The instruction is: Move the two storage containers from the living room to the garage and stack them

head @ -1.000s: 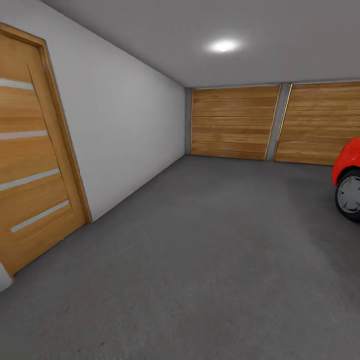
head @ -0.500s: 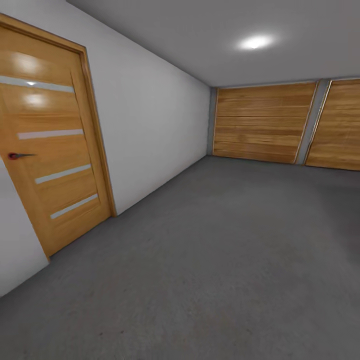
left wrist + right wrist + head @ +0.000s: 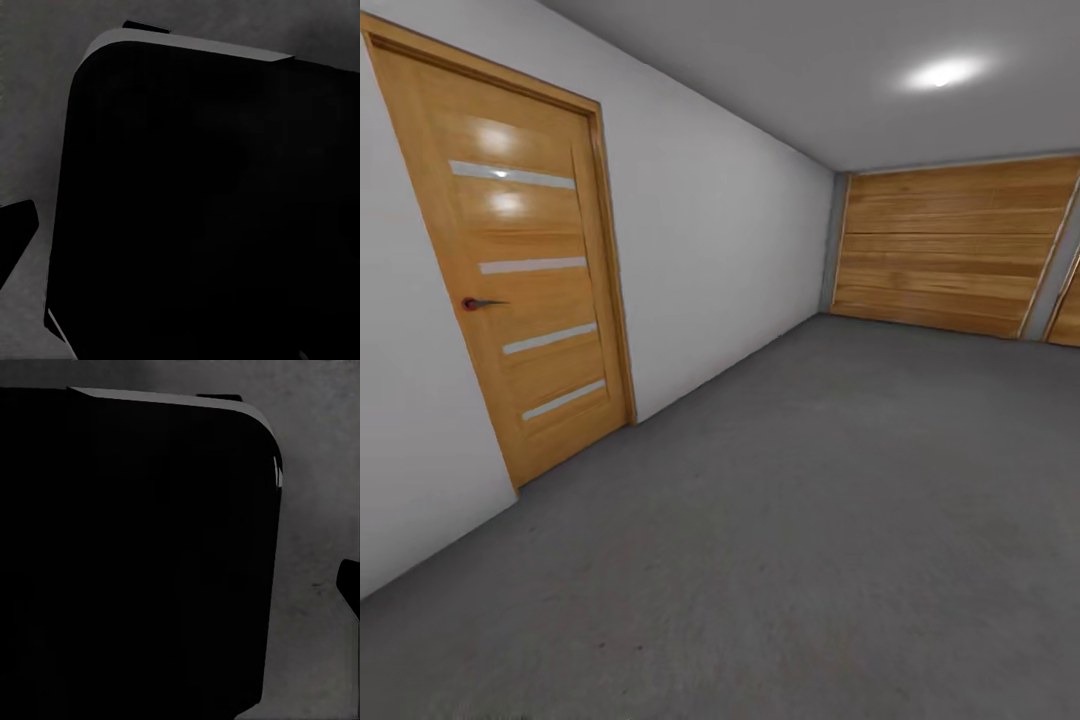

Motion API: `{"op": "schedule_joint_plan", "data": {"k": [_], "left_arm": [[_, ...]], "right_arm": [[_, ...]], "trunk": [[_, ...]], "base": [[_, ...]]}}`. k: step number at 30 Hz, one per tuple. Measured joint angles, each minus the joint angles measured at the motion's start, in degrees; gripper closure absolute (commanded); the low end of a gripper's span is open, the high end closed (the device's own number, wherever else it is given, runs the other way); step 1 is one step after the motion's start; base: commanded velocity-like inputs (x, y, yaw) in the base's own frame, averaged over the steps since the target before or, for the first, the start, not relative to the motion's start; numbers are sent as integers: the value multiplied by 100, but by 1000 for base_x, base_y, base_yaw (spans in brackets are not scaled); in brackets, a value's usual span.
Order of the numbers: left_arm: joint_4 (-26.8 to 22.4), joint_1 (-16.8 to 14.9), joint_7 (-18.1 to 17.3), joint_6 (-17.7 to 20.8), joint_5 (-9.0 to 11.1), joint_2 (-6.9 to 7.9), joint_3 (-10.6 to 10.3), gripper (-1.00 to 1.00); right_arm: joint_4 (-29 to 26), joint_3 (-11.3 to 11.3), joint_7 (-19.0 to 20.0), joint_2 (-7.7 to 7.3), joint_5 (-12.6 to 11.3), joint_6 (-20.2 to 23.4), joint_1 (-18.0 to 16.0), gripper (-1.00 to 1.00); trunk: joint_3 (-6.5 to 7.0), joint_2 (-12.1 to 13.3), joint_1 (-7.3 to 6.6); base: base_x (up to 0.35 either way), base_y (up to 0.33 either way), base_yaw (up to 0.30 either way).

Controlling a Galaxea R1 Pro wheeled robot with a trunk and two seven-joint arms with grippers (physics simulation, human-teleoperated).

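Inside the garage [image 3: 760,250]: a wooden door [image 3: 525,290] with a dark handle [image 3: 478,303] stands in the white wall at left, slatted roll doors [image 3: 960,250] close the far end, and a ceiling light [image 3: 945,72] glows above. The grey concrete floor [image 3: 790,530] spreads near to far. Both wrist views show a black rounded body [image 3: 210,217] over that floor; whether either gripper is spread or closed cannot be told.

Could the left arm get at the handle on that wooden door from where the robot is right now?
Probably not yet. The door handle sits on the wooden door, across a stretch of grey floor. Nothing blocks the way, but the robot likely has to roll closer.
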Motion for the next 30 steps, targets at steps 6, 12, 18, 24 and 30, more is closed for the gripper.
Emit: {"op": "schedule_joint_plan", "data": {"k": [6, 12, 18, 24, 30], "left_arm": [[0, 0, 0, 28, 19, 0, -4, -100], [0, 0, 0, 50, 23, 0, -5, -100], [0, 0, 0, 65, 23, 0, -5, -100], [0, 0, 0, 66, 23, 0, -6, -100], [5, 0, 0, 66, 20, 0, -11, -100]], "right_arm": [[0, -49, 8, -33, -59, 33, 0, -100], [0, -31, 10, -55, -37, 14, 0, -100], [0, -8, 15, -69, -2, 30, 0, -100], [0, -4, 16, -70, 9, 58, 0, -100], [0, -2, 13, -67, 13, 41, 0, -100]], "trunk": [[0, -1, -3], [0, -1, -3], [0, -1, -3], [0, -1, -3], [0, -1, -3]], "base": [[258, 0, 26], [319, 0, 1], [323, 0, 0], [323, 0, 0], [323, 0, 0]]}}
